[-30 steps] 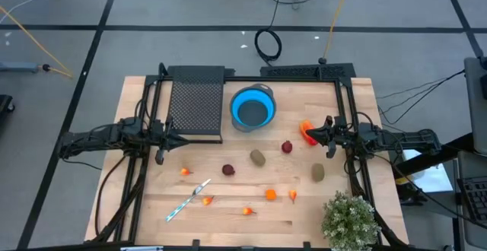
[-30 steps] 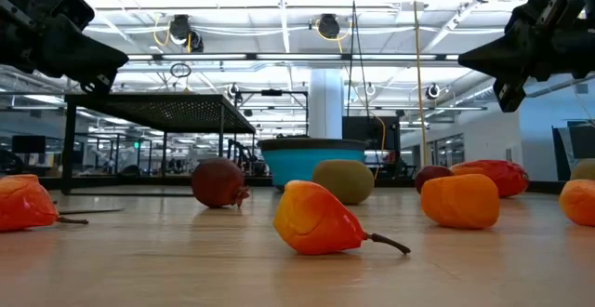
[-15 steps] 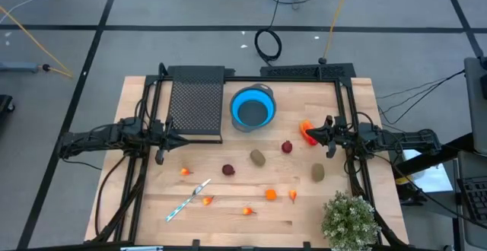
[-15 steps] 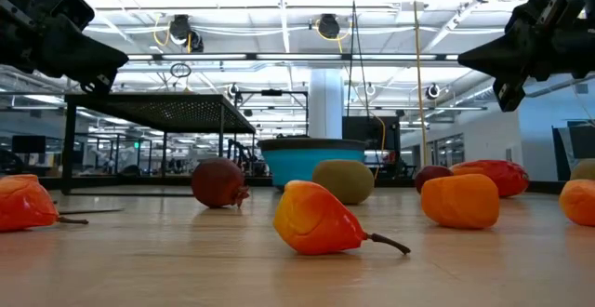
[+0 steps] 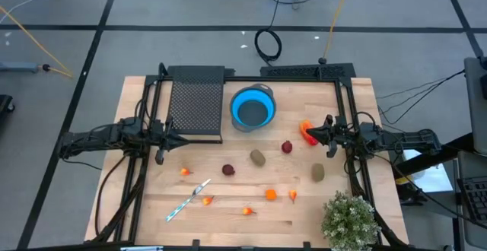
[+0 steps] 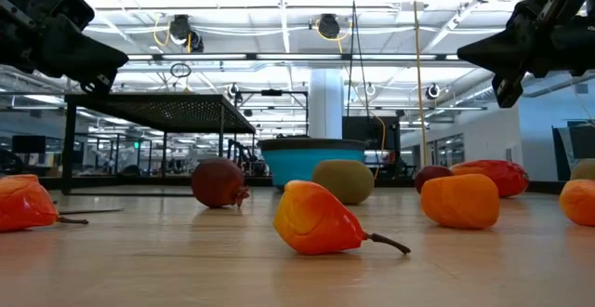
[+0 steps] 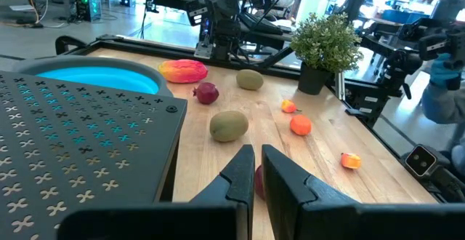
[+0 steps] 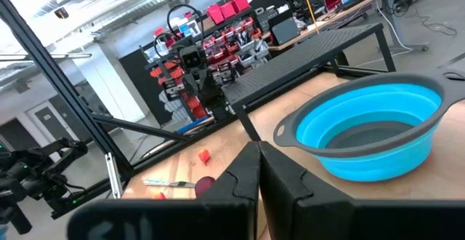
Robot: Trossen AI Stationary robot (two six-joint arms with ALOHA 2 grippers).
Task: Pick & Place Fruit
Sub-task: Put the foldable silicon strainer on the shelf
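Toy fruit [image 5: 259, 157] is scattered loose on the table, forward of the blue bowl [image 5: 252, 109], evidently the intended receptacle. Left gripper [image 5: 172, 138] and right gripper [image 5: 319, 131] are held narrowly closed beside the bowl, carrying nothing, apparently awaiting a first pick.

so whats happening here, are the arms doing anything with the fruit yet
Not yet. The fruit lies loose on the wooden table, and neither arm holds anything. The left gripper hovers at the left side beside the black perforated platform; its fingers are shut. The right gripper hangs at the right side, just by the larger red-orange piece, fingers also shut. The blue bowl shows no fruit inside. A dark red round piece and an olive-brown oval sit mid-table.
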